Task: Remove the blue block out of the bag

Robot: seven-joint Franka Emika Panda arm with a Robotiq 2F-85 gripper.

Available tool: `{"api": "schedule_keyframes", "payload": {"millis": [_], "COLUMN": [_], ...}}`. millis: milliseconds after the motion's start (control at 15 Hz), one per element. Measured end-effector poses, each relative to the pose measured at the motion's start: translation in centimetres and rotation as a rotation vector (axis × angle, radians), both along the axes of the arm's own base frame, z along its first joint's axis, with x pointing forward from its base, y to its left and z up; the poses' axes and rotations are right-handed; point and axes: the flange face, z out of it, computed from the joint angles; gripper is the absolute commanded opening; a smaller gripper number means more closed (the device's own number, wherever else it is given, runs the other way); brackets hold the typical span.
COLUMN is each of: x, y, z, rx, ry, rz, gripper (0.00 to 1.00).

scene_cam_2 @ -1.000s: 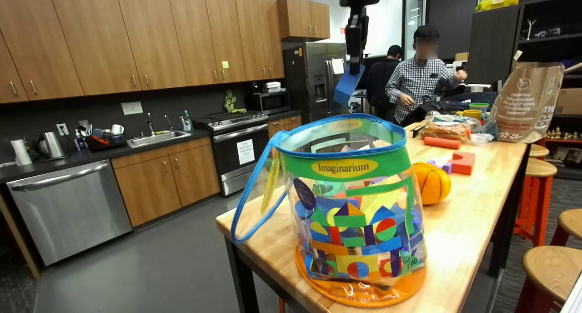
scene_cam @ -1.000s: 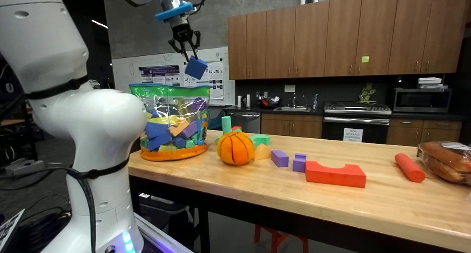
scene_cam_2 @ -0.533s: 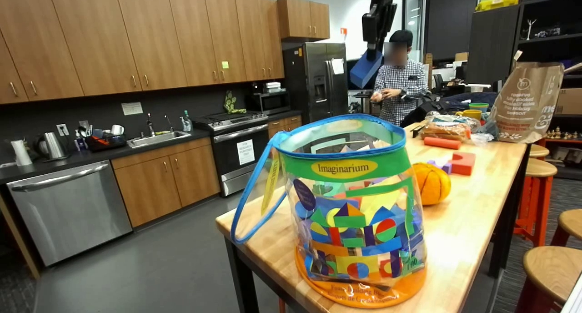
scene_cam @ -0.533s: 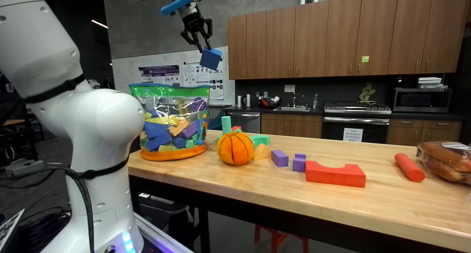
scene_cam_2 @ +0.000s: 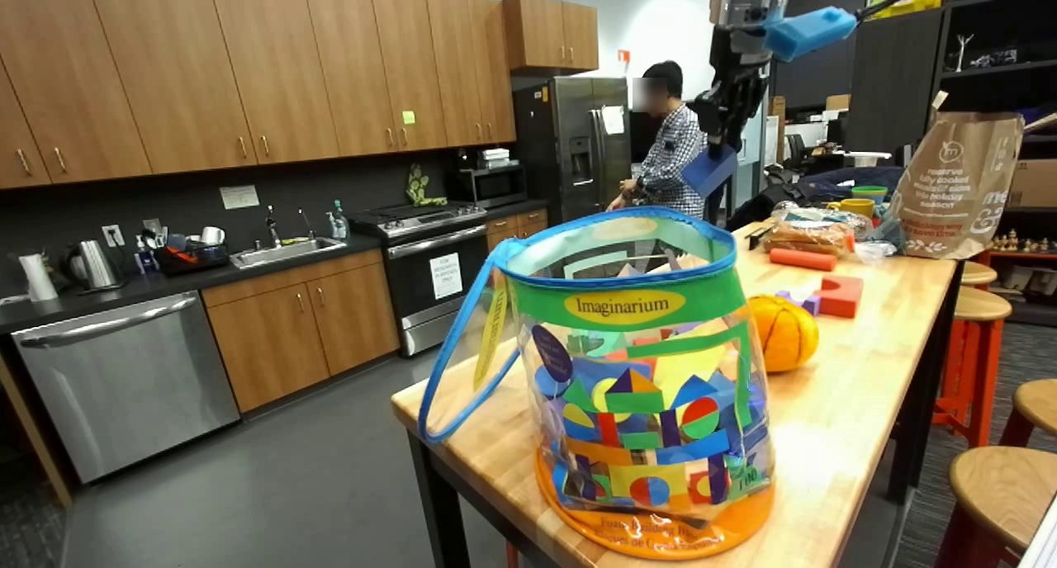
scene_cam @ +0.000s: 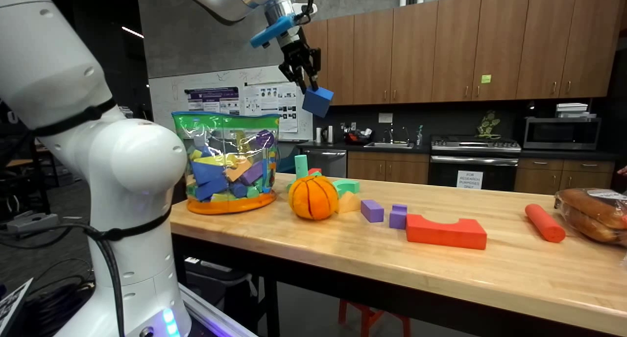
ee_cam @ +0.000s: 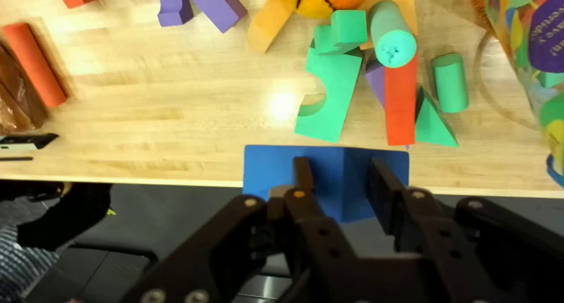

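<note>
In the wrist view we see the clear printed plastic bag (ee_cam: 548, 34) cut off at right and the black two-fingered gripper (ee_cam: 340, 171) hiding part of what it grasps, long axis running left to right: the blue rectangular block (scene_cam: 318, 102), tilted in midair right of the bag in an exterior view.

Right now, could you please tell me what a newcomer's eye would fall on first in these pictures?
Most likely the blue block, held up in the air by the gripper, clear of the bag. Next would come that bag itself, see-through with a bright green band, standing on the wooden table and holding many coloured blocks. The vivid orange pumpkin-like ball on the table near the bag also stands out.
</note>
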Motion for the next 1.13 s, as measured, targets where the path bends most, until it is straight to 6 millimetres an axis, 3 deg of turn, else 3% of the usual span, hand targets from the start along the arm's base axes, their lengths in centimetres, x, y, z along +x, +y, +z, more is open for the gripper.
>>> {"api": "schedule_keyframes", "payload": {"millis": [333, 400, 467, 733, 1133], "x": [0.8, 0.9, 0.9, 0.9, 0.9], "y": [-3.6, -3.8, -3.8, -3.5, -3.4], "z": [-4.8, -5.6, -6.3, -7.6, -7.6], "rx": [0.03, 0.034, 0.037, 0.04, 0.04], "ry": [0.047, 0.06, 0.072, 0.095, 0.095], "rz": [-0.098, -0.109, -0.116, -0.125, -0.126], "gripper": [0.11, 0.61, 0.37, 0.59, 0.61]}}
